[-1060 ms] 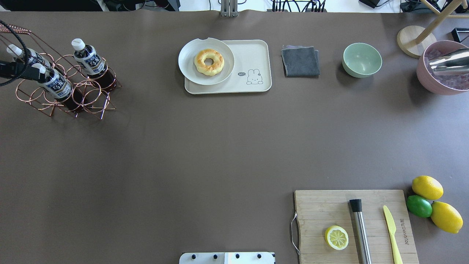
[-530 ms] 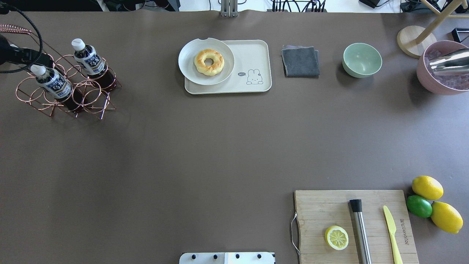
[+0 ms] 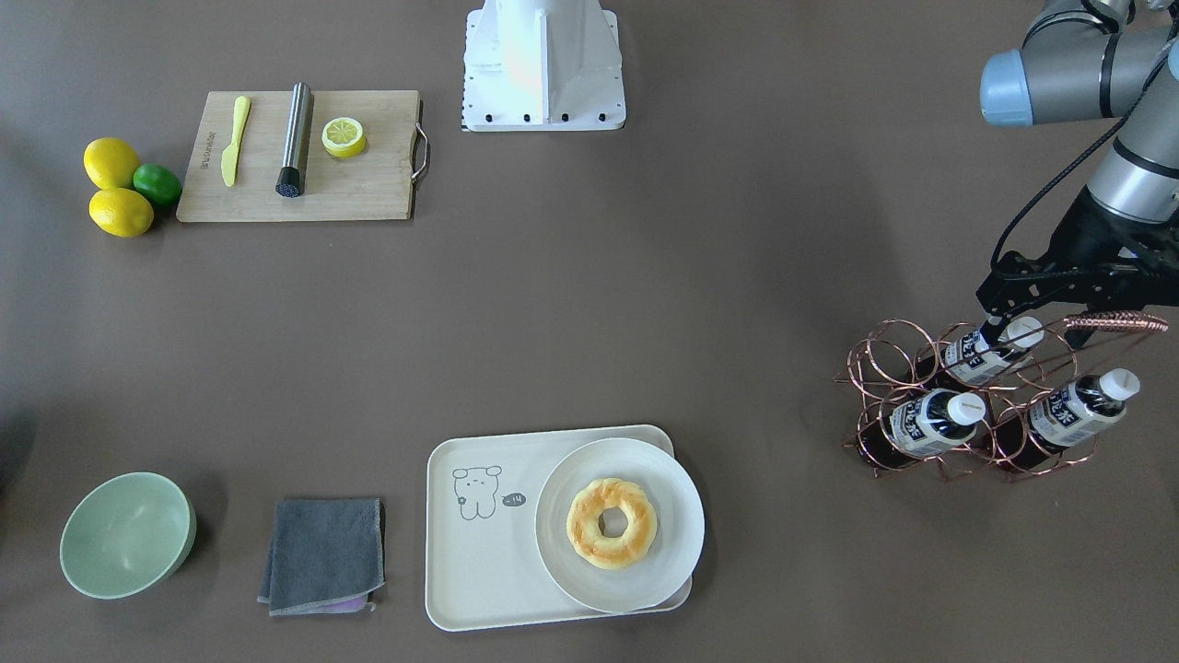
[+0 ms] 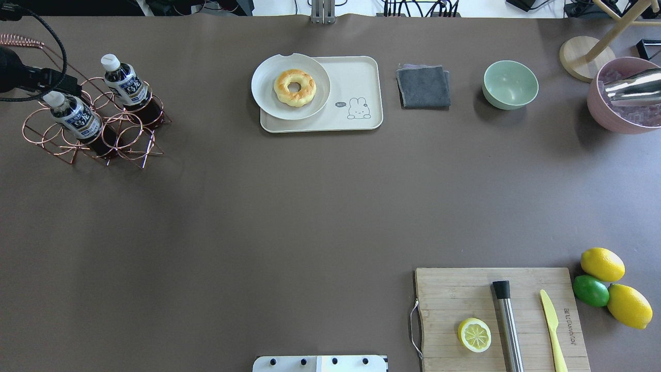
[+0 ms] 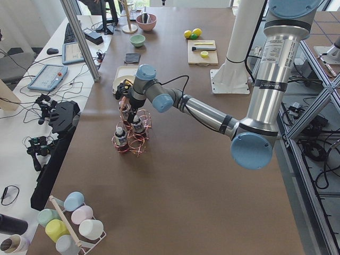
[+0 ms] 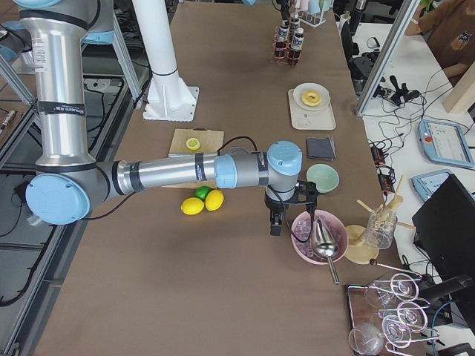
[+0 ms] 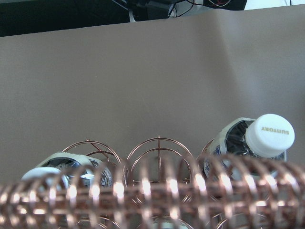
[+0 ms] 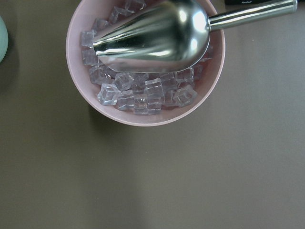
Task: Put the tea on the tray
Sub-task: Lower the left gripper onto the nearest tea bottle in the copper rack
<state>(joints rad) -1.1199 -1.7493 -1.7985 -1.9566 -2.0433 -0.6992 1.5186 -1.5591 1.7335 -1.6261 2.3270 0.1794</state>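
Three tea bottles lie tilted in a copper wire rack point(image 3: 967, 442) at the table's left end. Two show in the overhead view point(image 4: 125, 85) point(image 4: 72, 116). The third point(image 3: 981, 354) is hidden there by my left gripper point(image 3: 1036, 336), which looks open, with a finger on either side of the near bottle's cap. The left wrist view shows a white cap point(image 7: 269, 136) behind the rack's coiled handle point(image 7: 152, 191). The cream tray point(image 4: 356, 77) with the bear drawing stands at the far middle. My right gripper point(image 6: 286, 215) hangs by the pink ice bowl point(image 6: 319, 237); I cannot tell whether it is open or shut.
A round white plate point(image 4: 268, 98) with a doughnut point(image 4: 294, 88) covers the tray's left half. A grey cloth point(image 4: 423, 85) and a green bowl point(image 4: 510, 84) lie to its right. A cutting board point(image 4: 449, 294) with a lemon half, muddler and knife is at the near right, beside lemons and a lime.
My left gripper has moved a little towards the far side and now covers the far-left bottle in the overhead view. The bottles have not moved.
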